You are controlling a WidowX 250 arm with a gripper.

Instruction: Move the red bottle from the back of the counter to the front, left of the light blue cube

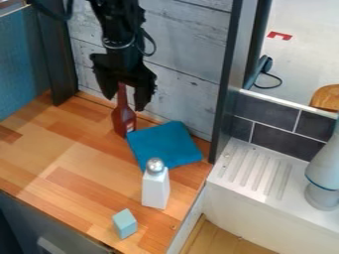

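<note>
My gripper hangs at the upper left, pointing down, with its two fingers spread apart. Between them shows the neck of a dark red bottle, which stands upright on the wooden counter near the back wall. Whether the fingers touch the neck, I cannot tell. Just right of the bottle lies a blue cloth, flat on the wood. A white bottle with a silver cap stands in front of the cloth. Nearer the front edge sits a small light-blue block.
Behind the wooden counter rises a grey plank wall, with a dark post at its right end. A white ridged drainboard lies to the right, with a grey-white object on it. A blue panel borders the left.
</note>
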